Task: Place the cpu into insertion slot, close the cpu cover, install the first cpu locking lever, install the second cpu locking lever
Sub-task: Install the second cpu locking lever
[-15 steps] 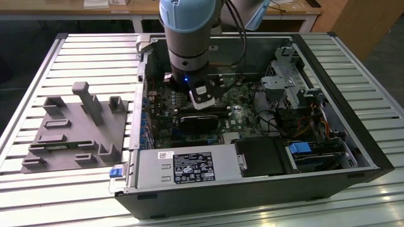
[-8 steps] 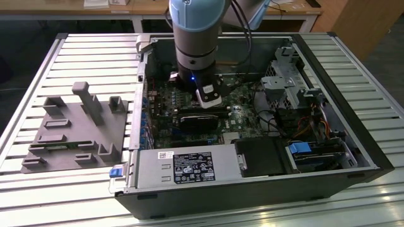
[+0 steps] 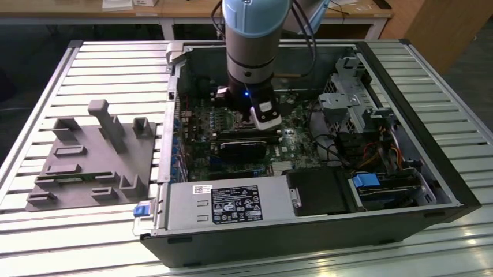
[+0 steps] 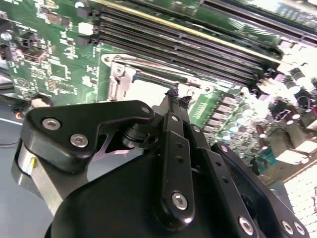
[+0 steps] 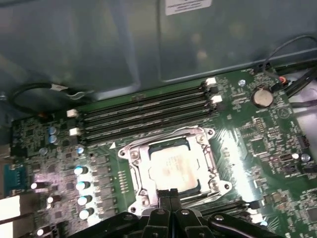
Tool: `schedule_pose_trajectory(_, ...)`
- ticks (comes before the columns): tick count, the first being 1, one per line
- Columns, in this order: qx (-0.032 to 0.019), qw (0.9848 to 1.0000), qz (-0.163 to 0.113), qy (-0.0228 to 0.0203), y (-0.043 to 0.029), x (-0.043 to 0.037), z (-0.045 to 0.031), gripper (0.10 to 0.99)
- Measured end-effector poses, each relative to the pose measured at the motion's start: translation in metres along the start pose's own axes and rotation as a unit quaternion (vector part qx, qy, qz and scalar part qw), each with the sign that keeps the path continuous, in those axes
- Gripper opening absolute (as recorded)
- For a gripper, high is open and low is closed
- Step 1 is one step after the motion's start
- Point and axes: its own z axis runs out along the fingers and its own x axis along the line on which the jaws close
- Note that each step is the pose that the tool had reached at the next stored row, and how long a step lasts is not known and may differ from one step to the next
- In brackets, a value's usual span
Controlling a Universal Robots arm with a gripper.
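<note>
Tool [image 5: 170, 194] clenched, empty, just above cpu [image 5: 173, 166] seated under cpu cover [image 5: 138, 166]; print unreadable.

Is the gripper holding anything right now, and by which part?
Nothing is held. The gripper has its fingertips together and empty, just above the edge of the cpu cover; the cpu sits in the insertion slot.

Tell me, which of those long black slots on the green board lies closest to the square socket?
The memory slot bordering the insertion slot in the first wrist view; the other three lie beyond it, toward the case wall.
</note>
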Motion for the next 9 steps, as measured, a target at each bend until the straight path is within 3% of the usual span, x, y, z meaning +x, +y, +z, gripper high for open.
schedule_pose_trajectory(4, 0.0016, 1.0, 0.0, -0.0005, 0.0034, -0.0056, 0.0009, 0.102)
schedule_pose_trajectory(9, 0.0156, 0.9999, 0.0, -0.0044, 0.0085, -0.0068, 0.0023, 0.102)
